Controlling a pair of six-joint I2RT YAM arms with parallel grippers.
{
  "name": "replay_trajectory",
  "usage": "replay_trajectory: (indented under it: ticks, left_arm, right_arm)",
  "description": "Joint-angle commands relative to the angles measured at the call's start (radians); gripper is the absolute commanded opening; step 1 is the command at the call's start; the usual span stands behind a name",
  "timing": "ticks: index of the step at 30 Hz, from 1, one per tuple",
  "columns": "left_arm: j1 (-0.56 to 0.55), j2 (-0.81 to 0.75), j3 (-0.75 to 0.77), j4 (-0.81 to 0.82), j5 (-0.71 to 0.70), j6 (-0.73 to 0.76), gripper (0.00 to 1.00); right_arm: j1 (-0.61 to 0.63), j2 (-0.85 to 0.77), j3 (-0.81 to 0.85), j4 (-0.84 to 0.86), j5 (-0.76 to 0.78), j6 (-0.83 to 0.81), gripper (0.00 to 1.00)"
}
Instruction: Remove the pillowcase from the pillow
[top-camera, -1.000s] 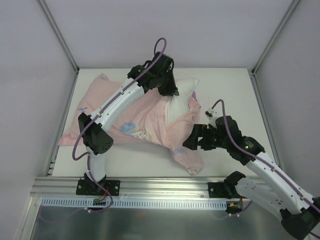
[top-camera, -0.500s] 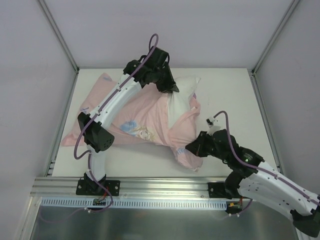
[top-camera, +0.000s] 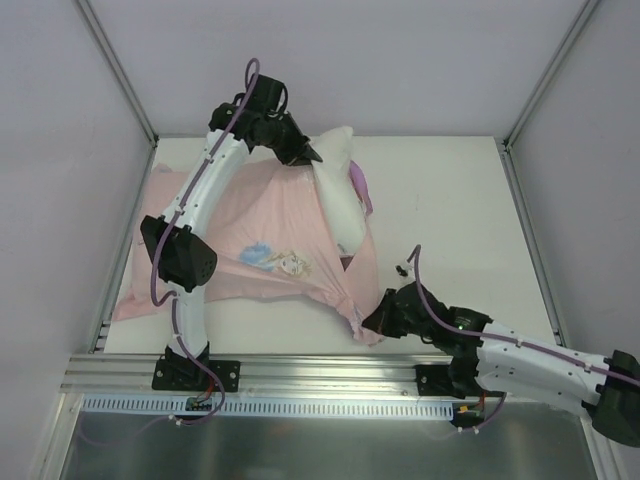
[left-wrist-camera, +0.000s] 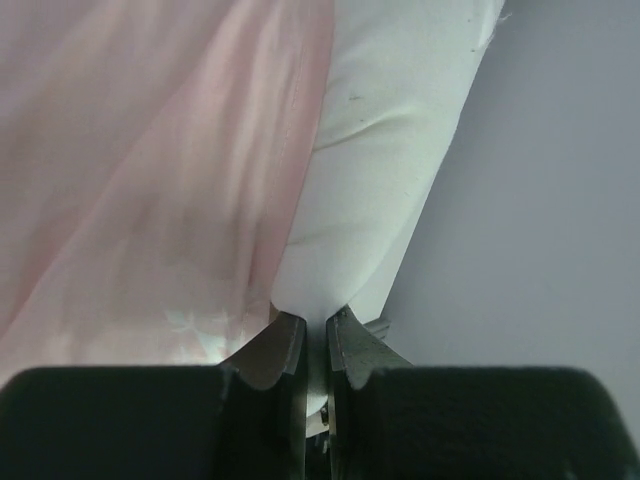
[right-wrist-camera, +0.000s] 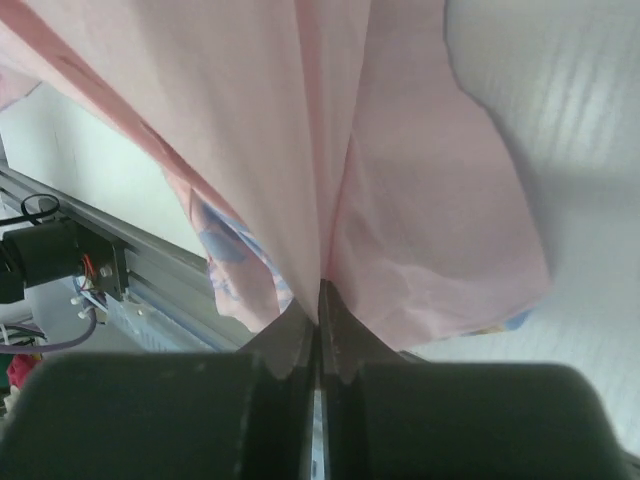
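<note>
The white table (top-camera: 450, 200) is sitting in a booth of pale walls (top-camera: 420, 60), with slim aluminium posts (top-camera: 118, 70) running up at the two far corners and an aluminium rail (top-camera: 330, 375) crossing the near edge, where both arm bases are bolted. The pillowcase (top-camera: 260, 215) is lying across the left and middle of the table, showing mostly pale pink, with a cartoon princess print (top-camera: 285, 263) near its front edge and a sliver of purple at the far side beside the pillow. The pillow (top-camera: 338, 185) is poking out of it at the far middle of the table, its plain white end rising toward the back wall and the rest hidden under the pink cloth. The left gripper (top-camera: 310, 155) is reaching in high at the back, fingers nipped almost together on the pillow's white corner, as the left wrist view is showing. The right gripper (top-camera: 372, 318) is lying low near the front edge, jaws pressed tight on a gathered fold of the pillowcase, and the cloth is fanning up and away from that pinch. A purple cable (top-camera: 160, 290) is looping along each arm.
</note>
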Motion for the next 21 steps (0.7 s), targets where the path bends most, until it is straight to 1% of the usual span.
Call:
replay_trajectory:
  ticks: [1, 4, 6, 10, 11, 14, 16, 17, 20, 21]
  left_arm:
    - [0.119, -0.077, 0.081, 0.192, -0.079, -0.043, 0.0]
    - [0.15, -0.091, 0.084, 0.199, -0.057, -0.046, 0.0]
    - [0.153, -0.097, 0.085, 0.199, -0.045, -0.035, 0.0]
    - [0.165, -0.126, 0.05, 0.199, -0.045, -0.034, 0.0]
    - [0.174, -0.136, 0.045, 0.201, -0.04, -0.041, 0.0]
    - [0.226, -0.142, 0.047, 0.208, -0.017, -0.061, 0.0]
    - [0.252, -0.154, 0.047, 0.216, 0.001, -0.064, 0.0]
    - [0.277, -0.157, 0.048, 0.216, 0.009, -0.061, 0.0]
    - [0.311, -0.18, 0.026, 0.216, 0.044, -0.048, 0.0]
    - [0.326, -0.186, 0.018, 0.216, 0.056, -0.041, 0.0]
  right_arm:
    - [0.087, 0.129, -0.032, -0.132, -0.054, 0.057, 0.01]
    - [0.166, 0.217, -0.029, -0.098, -0.017, 0.091, 0.01]
    - [0.188, 0.251, -0.01, -0.101, 0.018, 0.086, 0.01]
    - [0.204, 0.304, 0.027, -0.093, 0.035, 0.07, 0.01]
    - [0.219, 0.314, 0.017, -0.067, 0.026, 0.088, 0.01]
    - [0.247, 0.331, -0.009, -0.069, 0.027, 0.131, 0.01]
    - [0.248, 0.299, -0.038, -0.113, 0.055, 0.152, 0.01]
    - [0.248, 0.235, -0.051, -0.128, 0.068, 0.181, 0.01]
    - [0.25, 0.112, -0.106, -0.19, 0.13, 0.243, 0.01]
    - [0.248, 0.031, -0.121, -0.201, 0.151, 0.257, 0.01]
